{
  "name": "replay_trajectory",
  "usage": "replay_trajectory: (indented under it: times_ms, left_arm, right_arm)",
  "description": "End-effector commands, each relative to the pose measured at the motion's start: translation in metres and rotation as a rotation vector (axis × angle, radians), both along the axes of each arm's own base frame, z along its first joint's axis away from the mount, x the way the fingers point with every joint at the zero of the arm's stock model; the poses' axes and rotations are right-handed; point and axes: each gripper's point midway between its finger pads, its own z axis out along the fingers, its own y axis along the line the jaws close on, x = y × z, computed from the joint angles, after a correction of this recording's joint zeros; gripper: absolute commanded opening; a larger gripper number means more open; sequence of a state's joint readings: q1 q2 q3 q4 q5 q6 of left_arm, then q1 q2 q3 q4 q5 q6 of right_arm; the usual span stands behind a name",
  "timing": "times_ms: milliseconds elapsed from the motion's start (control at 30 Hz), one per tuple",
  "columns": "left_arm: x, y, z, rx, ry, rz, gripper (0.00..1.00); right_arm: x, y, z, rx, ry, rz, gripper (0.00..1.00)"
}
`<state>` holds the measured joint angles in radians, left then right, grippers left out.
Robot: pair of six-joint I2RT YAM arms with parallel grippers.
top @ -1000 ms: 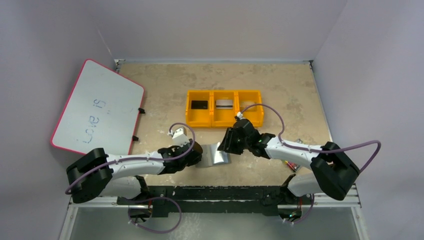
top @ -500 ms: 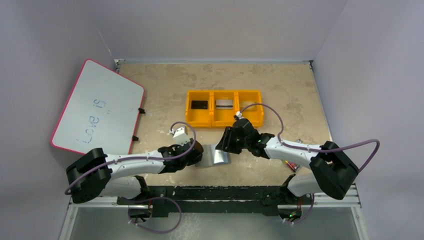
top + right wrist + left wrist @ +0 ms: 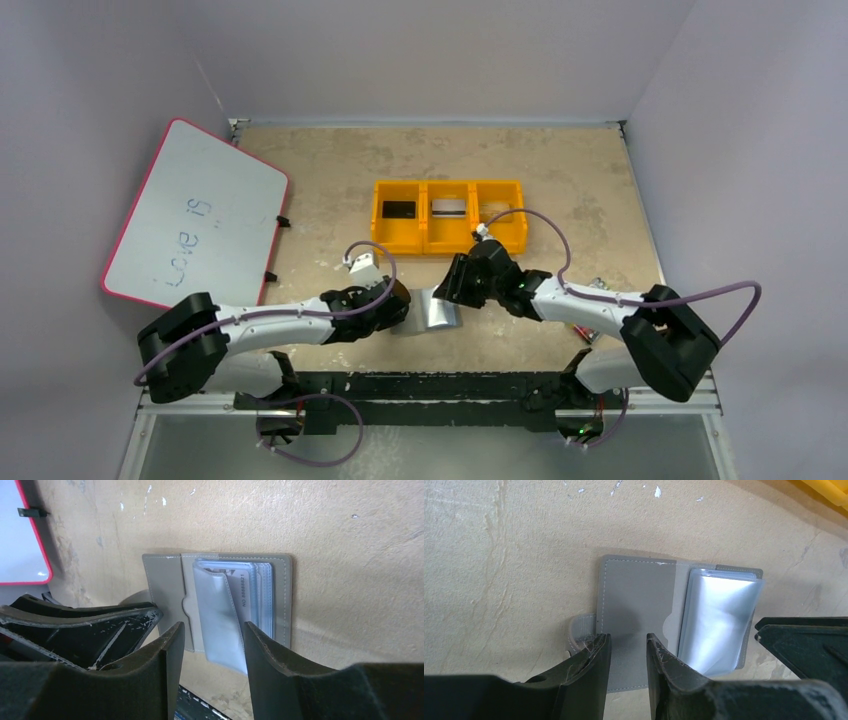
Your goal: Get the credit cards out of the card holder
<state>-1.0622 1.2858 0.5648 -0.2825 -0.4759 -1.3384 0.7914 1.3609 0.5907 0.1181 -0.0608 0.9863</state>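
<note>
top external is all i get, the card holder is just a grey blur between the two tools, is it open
observer: yes, the card holder lies opened out flat, inside facing up.
operator: any card in it
observer: yes, a pale card printed with a number sits in the clear sleeves, on the half nearer the right arm.
operator: is either tool shut on it
observer: no, both are open: the left tool is over the plain grey half's edge, and the right tool straddles the sleeves.
</note>
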Motion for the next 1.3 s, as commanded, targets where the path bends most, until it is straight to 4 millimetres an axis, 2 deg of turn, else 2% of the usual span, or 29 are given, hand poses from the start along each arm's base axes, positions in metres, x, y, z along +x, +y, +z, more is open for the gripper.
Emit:
replay_trajectory:
  times_ms: [0,200,333,467,633,767,900,1000,1067,1133,1200,1267]
  left_arm:
    - [0.005,-0.006,0.007,-0.006,-0.02,-0.013,0.32]
    - [0.004,-0.006,0.004,0.006,-0.016,-0.027,0.31]
    - [0.004,-0.007,0.005,0.003,-0.016,-0.028,0.32]
    - [0.004,-0.008,0.005,0.0,-0.016,-0.033,0.32]
    - [0.005,-0.008,0.006,-0.005,-0.019,-0.031,0.32]
    - [0.006,-0.01,0.009,-0.014,-0.027,-0.031,0.32]
    - [0.008,-0.008,0.013,-0.014,-0.04,-0.017,0.3]
    - [0.012,0.006,0.022,-0.015,-0.074,0.048,0.3]
    - [0.012,0.011,0.028,-0.041,-0.101,0.062,0.3]
    - [0.01,0.012,0.03,-0.072,-0.113,0.05,0.29]
    - [0.007,0.016,0.028,-0.073,-0.104,0.056,0.29]
    - [0.004,0.018,0.025,-0.069,-0.093,0.054,0.29]
  right_arm:
    - [0.007,-0.004,0.012,0.006,-0.046,-0.042,0.5]
    - [-0.004,0.009,0.001,0.054,-0.016,0.046,0.5]
    - [-0.003,0.01,-0.01,0.022,0.0,0.062,0.47]
    - [0.0,0.025,0.0,0.074,-0.032,0.116,0.43]
    - [-0.003,0.04,0.031,0.154,-0.107,0.185,0.39]
    - [-0.006,0.048,0.042,0.181,-0.119,0.245,0.44]
    - [-0.015,0.066,0.045,0.259,-0.107,0.354,0.48]
    - [-0.016,0.078,0.042,0.293,-0.084,0.393,0.49]
    - [-0.017,0.084,0.041,0.311,-0.079,0.42,0.42]
    - [-0.02,0.09,0.045,0.349,-0.084,0.463,0.39]
    - [-0.024,0.095,0.047,0.38,-0.078,0.495,0.41]
    - [-0.028,0.099,0.051,0.404,-0.082,0.524,0.47]
